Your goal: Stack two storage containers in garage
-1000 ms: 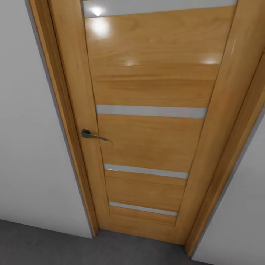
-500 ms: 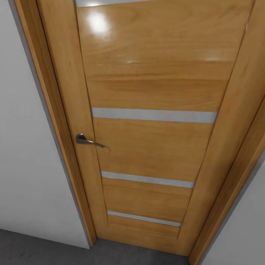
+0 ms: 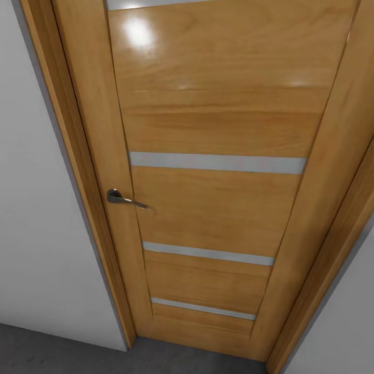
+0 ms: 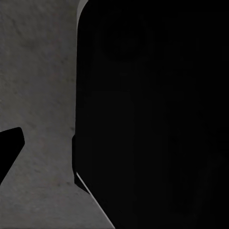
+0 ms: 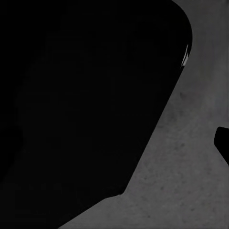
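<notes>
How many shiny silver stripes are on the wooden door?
4. One stripe lies at the door's top edge, cut off by the picture; one at mid-height; one below the handle; one near the bottom. More may sit higher, out of view.

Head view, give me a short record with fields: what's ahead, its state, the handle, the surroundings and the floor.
ahead: wooden door with pale horizontal strips
door state: shut in its frame
handle: grey metal lever, at the door's left edge
surroundings: pale wall on both sides
floor: dark grey floor at the door's foot
containers: none here
</notes>
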Motion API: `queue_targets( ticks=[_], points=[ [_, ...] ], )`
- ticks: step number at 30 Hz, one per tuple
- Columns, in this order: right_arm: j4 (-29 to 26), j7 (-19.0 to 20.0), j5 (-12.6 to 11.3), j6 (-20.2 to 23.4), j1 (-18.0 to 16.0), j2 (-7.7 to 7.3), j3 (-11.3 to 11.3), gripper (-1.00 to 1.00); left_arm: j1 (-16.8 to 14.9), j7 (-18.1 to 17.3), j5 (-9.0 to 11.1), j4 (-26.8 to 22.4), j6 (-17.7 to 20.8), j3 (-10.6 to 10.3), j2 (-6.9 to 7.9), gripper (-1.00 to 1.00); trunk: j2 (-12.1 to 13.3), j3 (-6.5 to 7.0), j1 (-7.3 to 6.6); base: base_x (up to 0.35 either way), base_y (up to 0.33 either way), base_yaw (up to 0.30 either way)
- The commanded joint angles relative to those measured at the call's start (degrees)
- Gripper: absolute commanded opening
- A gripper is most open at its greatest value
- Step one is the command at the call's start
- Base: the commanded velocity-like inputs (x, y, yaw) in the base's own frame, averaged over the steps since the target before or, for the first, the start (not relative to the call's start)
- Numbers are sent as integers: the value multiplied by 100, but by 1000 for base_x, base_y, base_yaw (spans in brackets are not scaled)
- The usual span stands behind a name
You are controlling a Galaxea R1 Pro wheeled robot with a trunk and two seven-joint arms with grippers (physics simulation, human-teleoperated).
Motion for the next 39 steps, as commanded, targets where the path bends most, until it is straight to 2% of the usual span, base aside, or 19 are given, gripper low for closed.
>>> queue_targets(
  ticks=[1, 19, 20, 21, 25, 27, 29, 31, 35, 39],
  points=[
    [1, 4, -60, -19, -1, 0, 48, 100, -1, 2, 48, -2, -3, 0, 1, 100, -2, -4, 0, 0, 0, 0],
    [1, 17, -44, -32, -1, -9, 48, 100, -1, 2, 48, -2, -11, 0, -1, 100, -2, -4, 0, 0, 0, 0],
    [1, 13, -44, -57, -1, -14, 48, 100, -1, 2, 48, -2, -11, 0, 0, 100, -2, -4, 0, 0, 0, 0],
    [1, -2, -21, -284, -1, -46, 48, 100, -1, 2, 48, -2, -11, 0, -2, 100, -2, -4, 0, 0, 0, 0],
    [-89, -22, -21, -369, -6, -79, 48, 100, -1, 0, 48, -1, -11, 0, -2, 100, -2, -4, 0, 0, 0, 0],
    [-325, -29, -33, -351, -24, -99, 48, 100, -1, 1, 48, -2, -11, 0, -2, 100, -2, -4, 0, 0, 0, 0],
    [-811, -28, -48, -302, -46, -210, 46, 100, -1, -3, 48, -2, -11, 0, -1, 100, -2, -4, 0, 0, 0, 0],
    [-1386, -10, -65, -254, -60, -464, 42, 100, -1, -5, 48, -2, -11, 0, -1, 100, -2, -4, 0, 0, 0, 0],
    [-2149, 4, -75, -17, -110, -761, 34, 100, -1, -7, 48, -2, -13, 0, -2, 100, -2, -4, 0, 0, 0, 0],
    [-2525, 3, -77, 269, -286, -881, 31, 100, -1, -7, 48, -2, -15, 0, 3, 100, -2, -4, 0, 0, 0, 0]
  ],
)
